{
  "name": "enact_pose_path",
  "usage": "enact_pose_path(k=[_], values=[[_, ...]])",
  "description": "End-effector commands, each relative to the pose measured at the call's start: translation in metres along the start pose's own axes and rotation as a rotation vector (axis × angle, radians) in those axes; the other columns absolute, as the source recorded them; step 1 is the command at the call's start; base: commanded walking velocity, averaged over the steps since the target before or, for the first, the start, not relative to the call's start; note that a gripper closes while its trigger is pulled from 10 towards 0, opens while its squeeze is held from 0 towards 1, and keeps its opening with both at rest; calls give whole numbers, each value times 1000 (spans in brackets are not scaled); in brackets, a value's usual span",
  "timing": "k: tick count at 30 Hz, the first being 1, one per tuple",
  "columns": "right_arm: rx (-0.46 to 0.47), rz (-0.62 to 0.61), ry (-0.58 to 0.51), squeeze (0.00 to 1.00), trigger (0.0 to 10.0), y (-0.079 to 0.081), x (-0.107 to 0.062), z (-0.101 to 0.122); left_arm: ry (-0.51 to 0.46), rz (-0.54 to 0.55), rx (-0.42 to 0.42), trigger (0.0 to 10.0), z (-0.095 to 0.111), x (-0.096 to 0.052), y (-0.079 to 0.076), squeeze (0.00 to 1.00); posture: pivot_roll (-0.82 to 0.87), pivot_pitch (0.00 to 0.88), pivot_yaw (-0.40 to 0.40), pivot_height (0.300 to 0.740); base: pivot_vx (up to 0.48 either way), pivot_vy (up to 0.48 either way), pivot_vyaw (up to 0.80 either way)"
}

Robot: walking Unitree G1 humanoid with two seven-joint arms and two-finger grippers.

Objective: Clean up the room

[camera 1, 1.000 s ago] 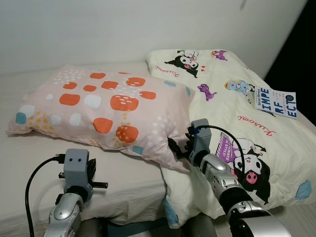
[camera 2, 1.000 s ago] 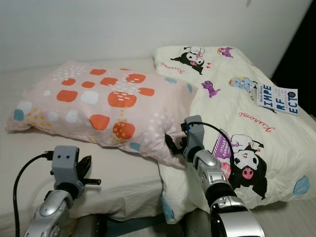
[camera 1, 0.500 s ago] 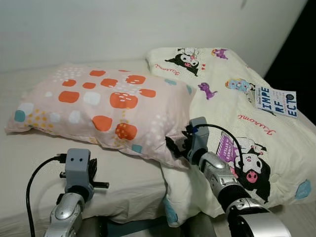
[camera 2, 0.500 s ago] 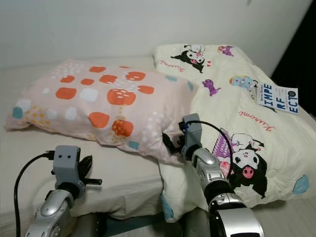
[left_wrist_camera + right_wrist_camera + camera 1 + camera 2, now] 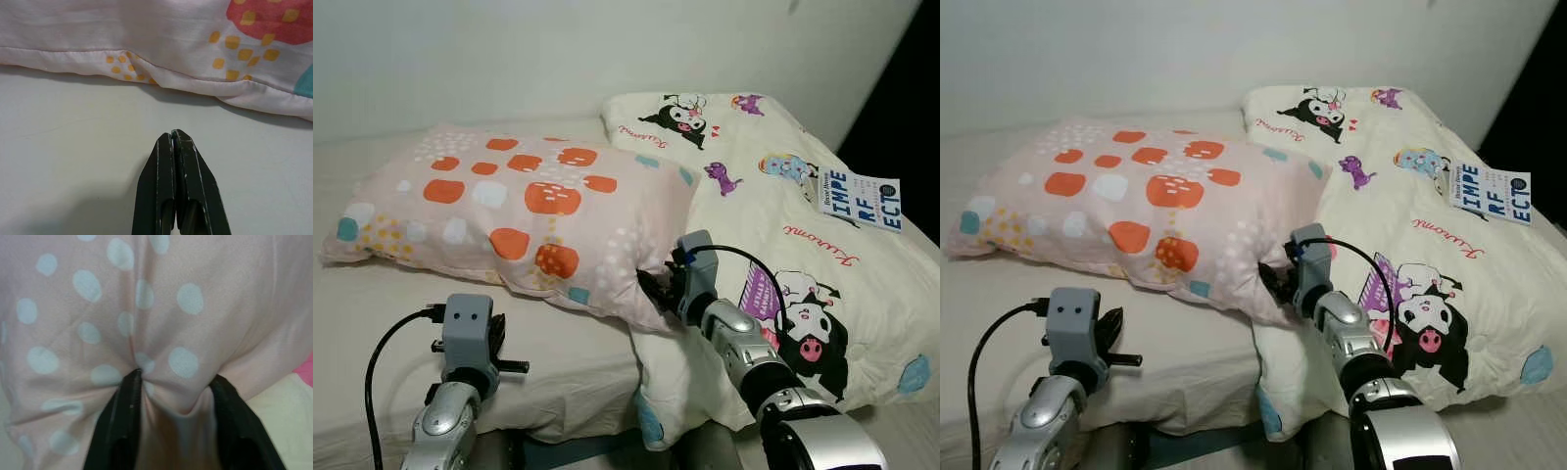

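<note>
A pink pillow (image 5: pixel 529 215) with orange and blue patches lies across the bed, its right end resting on a cream cartoon-print duvet (image 5: pixel 754 186). My right gripper (image 5: pixel 649 286) is at the pillow's near right corner. In the right wrist view its two black fingers (image 5: pixel 128 421) pinch a bunched fold of the dotted pillow fabric (image 5: pixel 161 333). My left gripper (image 5: pixel 514 366) hovers low over the white sheet in front of the pillow's near edge (image 5: pixel 195 85), fingers (image 5: pixel 166 196) pressed together and holding nothing.
A book (image 5: pixel 862 199) with large blue letters lies on the duvet at the far right. The white sheet (image 5: pixel 568 362) runs to the bed's front edge just below my arms. A pale wall (image 5: pixel 558 49) stands behind the bed, and a dark gap lies to its right.
My right gripper has moved slightly left and away from me with the pillow corner, and the whole pillow has slid a little left. The left arm has stayed put.
</note>
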State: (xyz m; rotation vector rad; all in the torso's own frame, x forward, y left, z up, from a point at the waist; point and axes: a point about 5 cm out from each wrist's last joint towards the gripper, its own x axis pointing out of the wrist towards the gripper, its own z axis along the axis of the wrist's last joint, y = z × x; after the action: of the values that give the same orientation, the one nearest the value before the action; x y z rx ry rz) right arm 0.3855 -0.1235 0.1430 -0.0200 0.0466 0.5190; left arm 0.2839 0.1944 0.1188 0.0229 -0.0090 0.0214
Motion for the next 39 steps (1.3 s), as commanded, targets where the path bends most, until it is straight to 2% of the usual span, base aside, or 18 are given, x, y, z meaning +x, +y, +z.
enact_pose_path(k=[1, 10, 15, 18, 19, 20, 21, 22, 23, 24, 25, 28, 29, 31, 32, 33, 36, 39], values=[[-9, 11, 40, 0, 0, 2, -2, -9, 23, 11, 7, 10000, -5, -2, 3, 0, 71, 273, -70, 546, 0, 0, 0], [-20, 0, 43, 0, 0, 2, -1, -8, 6, 52, 26, 10000, -3, -1, 12, 0, 67, 266, -71, 546, 0, 0, 0], [-37, 73, 32, 0, 0, 25, 9, -8, 1, 106, 33, 10000, 2, 0, 39, 0, 58, 257, -74, 546, 0, 0, 0], [-42, 88, 29, 0, 0, 31, 11, -8, 1, 110, 39, 10000, 3, 0, 44, 0, 58, 256, -75, 546, 0, 0, 0], [-35, 117, 15, 0, 0, 42, 15, -6, -6, 126, 52, 10000, 6, -1, 55, 0, 58, 255, -77, 546, 0, 0, 0], [-35, 117, 15, 0, 0, 42, 15, -6, -6, 126, 52, 10000, 6, -1, 55, 0, 58, 255, -77, 546, 0, 0, 0], [-20, 183, -14, 0, 0, 67, 24, -1, -22, 181, 75, 10000, 13, -5, 77, 0, 59, 254, -80, 546, 0, 0, 0], [-13, 208, -25, 0, 0, 78, 28, 1, -29, 210, 82, 10000, 16, -6, 87, 0, 59, 254, -82, 546, 0, 0, 0], [-13, 208, -25, 0, 0, 78, 28, 1, -29, 210, 82, 10000, 16, -6, 87, 0, 59, 254, -82, 546, 0, 0, 0], [2, 249, -40, 0, 0, 96, 32, 5, -41, 254, 89, 10000, 21, -8, 101, 0, 61, 256, -84, 546, 0, 0, 0], [2, 249, -40, 0, 0, 96, 32, 5, -41, 254, 89, 10000, 21, -8, 101, 0, 61, 256, -84, 546, 0, 0, 0], [25, 304, -63, 0, 0, 121, 38, 11, -54, 284, 101, 10000, 27, -8, 113, 0, 61, 256, -85, 546, 0, 0, 0], [25, 304, -63, 0, 0, 121, 38, 11, -54, 284, 101, 10000, 27, -8, 113, 0, 61, 256, -85, 546, 0, 0, 0], [38, 397, -92, 0, 0, 153, 40, 20, -62, 298, 103, 10000, 31, -7, 120, 0, 59, 259, -82, 546, 0, 0, 0], [38, 397, -92, 0, 0, 153, 40, 20, -62, 298, 103, 10000, 31, -7, 120, 0, 59, 259, -82, 546, 0, 0, 0], [37, 457, -103, 0, 0, 170, 39, 23, -63, 300, 106, 10000, 32, -6, 121, 0, 58, 259, -82, 546, 0, 0, 0], [38, 475, -107, 0, 0, 176, 38, 24, -64, 300, 108, 10000, 32, -6, 121, 0, 58, 259, -82, 546, 0, 0, 0], [57, 566, -120, 0, 0, 201, 33, 29, -65, 302, 105, 10000, 32, -5, 122, 0, 56, 261, -82, 546, 0, 0, 0]])
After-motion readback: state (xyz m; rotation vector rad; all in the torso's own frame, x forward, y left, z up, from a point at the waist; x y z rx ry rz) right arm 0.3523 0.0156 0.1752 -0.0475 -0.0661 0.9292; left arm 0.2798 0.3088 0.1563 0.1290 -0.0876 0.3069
